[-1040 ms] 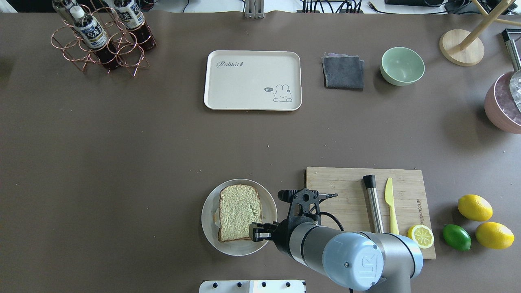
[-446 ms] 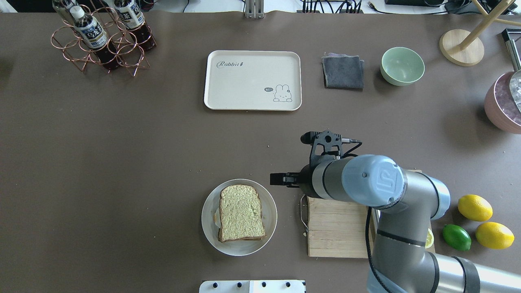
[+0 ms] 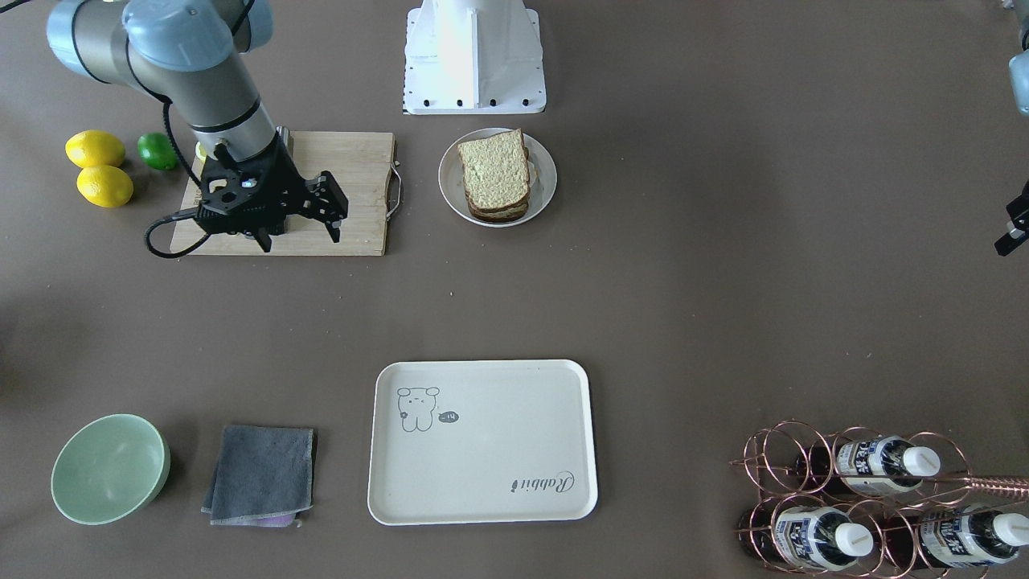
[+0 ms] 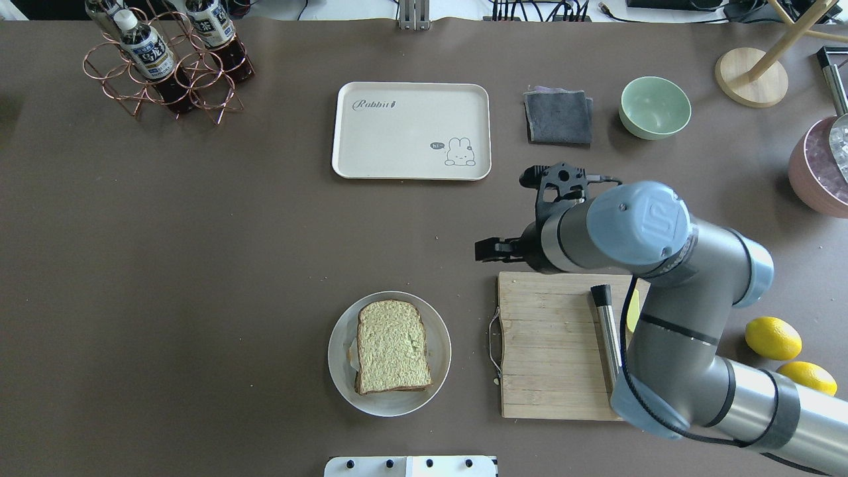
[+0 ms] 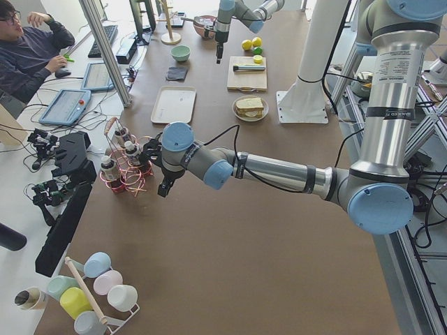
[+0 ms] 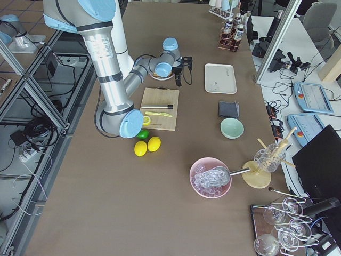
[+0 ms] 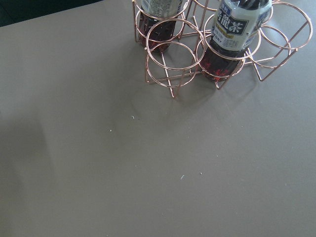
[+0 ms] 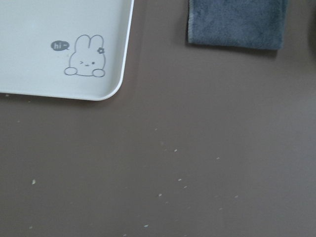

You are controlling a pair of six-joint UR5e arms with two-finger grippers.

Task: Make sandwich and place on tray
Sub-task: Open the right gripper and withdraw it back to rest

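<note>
Since a second ago the right gripper has drawn away from the corner of the sandwich and swung out toward the far edge of the cutting board, while the sandwich has stayed on its round plate. The top slice lies flat on the lower one, with a sliver of white showing at the side away from the board; the plate sits close to the robot's base, just beside the board's handle end; the tray lies well apart from it, farther across the table, its rabbit drawing at the corner nearest the right arm. The right gripper hangs in the air near the board's far edge, on the tray's side, its two fingers spread wide with nothing between them; its wrist camera looks down on the tray's corner and a grey cloth; beside the cloth stands a green bowl. The left gripper hovers by the copper bottle rack at the table's far left corner, well apart from the sandwich; whether its fingers are spread or closed I cannot tell.
</note>
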